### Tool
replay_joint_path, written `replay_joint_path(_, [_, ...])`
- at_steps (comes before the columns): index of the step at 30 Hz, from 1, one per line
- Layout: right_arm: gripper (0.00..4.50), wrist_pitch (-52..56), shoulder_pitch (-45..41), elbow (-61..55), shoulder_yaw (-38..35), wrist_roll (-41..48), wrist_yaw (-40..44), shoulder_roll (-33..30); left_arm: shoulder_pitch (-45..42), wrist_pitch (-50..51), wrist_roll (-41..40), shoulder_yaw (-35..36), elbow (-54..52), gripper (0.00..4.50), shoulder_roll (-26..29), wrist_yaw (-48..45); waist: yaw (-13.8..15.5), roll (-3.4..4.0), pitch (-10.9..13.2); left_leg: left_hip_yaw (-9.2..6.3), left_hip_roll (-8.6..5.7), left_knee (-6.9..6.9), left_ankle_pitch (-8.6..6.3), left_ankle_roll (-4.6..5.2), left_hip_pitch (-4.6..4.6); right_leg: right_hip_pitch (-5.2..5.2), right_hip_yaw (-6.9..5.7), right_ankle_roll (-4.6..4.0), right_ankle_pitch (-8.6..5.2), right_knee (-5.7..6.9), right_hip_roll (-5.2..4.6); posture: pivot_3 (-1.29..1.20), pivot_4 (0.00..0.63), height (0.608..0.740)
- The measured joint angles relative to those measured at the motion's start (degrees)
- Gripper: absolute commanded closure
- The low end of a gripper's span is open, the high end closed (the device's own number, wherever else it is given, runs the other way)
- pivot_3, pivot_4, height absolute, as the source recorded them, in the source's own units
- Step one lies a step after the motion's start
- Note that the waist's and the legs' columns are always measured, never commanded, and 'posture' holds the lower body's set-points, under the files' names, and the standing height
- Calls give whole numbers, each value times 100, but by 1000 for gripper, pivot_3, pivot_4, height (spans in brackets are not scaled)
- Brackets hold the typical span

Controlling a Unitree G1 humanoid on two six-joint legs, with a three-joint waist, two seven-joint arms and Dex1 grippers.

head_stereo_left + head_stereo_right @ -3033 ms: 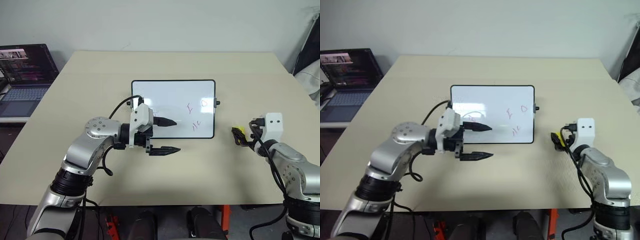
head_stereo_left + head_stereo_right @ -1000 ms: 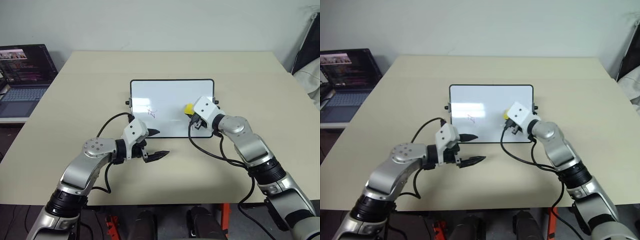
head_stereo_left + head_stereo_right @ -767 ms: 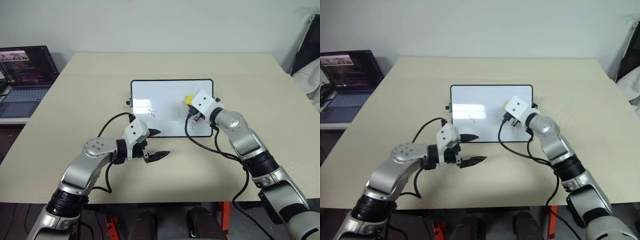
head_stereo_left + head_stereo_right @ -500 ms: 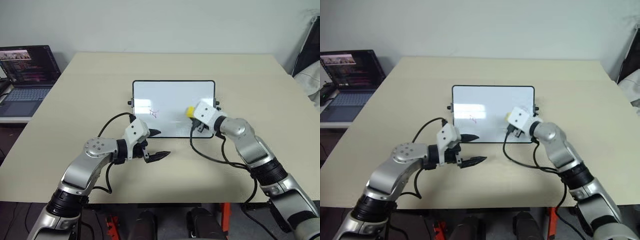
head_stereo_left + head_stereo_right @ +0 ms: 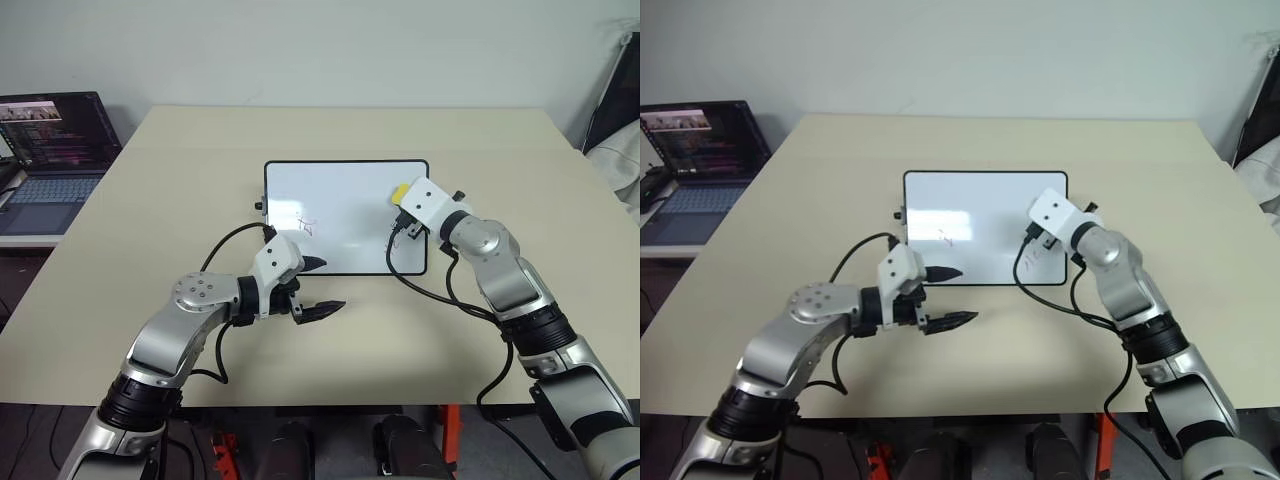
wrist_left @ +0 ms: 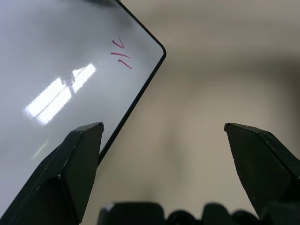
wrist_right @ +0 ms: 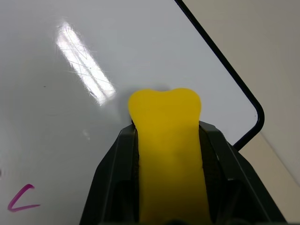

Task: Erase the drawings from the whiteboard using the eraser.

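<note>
The whiteboard (image 5: 340, 195) stands up at the table's middle. My right gripper (image 5: 402, 197) is at its upper right corner, shut on the yellow eraser (image 7: 166, 140), whose front end rests on the white surface. Purple-pink drawings remain: a scribble (image 5: 306, 226) on the left part and short strokes (image 5: 1032, 258) by the lower right corner, also seen as strokes (image 6: 121, 54) and a curved mark (image 7: 21, 199) in the wrist views. My left gripper (image 5: 333, 284) stands open and holds nothing, at the board's lower edge, one finger over the frame and one over the table.
An open laptop (image 5: 50, 140) sits on a side desk at the far left. Dark fabric (image 5: 615, 110) hangs beyond the table's right edge. Bare tan tabletop (image 5: 200, 160) surrounds the board on all sides.
My right gripper came in from the right with the eraser, rubbed to and fro over the board's right part and now sits nearer its upper right corner; two marks there are gone. The left gripper sank a little.
</note>
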Motion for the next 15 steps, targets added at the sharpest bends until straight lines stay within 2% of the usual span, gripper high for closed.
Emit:
replay_joint_path(9, [3209, 632, 605, -676, -206, 354, 909, -265, -3, -3, -3, -8, -22, 0, -35, 1, 4, -4, -3, 1, 2, 2, 0, 1, 14, 15, 1, 2, -1, -4, 0, 0, 150, 740])
replay_joint_path(13, [3209, 591, 487, -557, -233, 365, 723, -138, -108, -12, -25, -5, -22, 0, -124, 1, -13, -5, -2, 6, 5, 2, 1, 1, 22, 17, 4, 2, -1, -3, 1, 0, 150, 740])
replay_joint_path(15, [3209, 461, 287, -293, -386, 355, 331, 79, -114, -15, -26, -4, -18, 0, -131, -4, -42, -4, 0, 10, 5, 1, 1, 0, 24, 16, 8, 1, 0, 0, 1, 0, 150, 740])
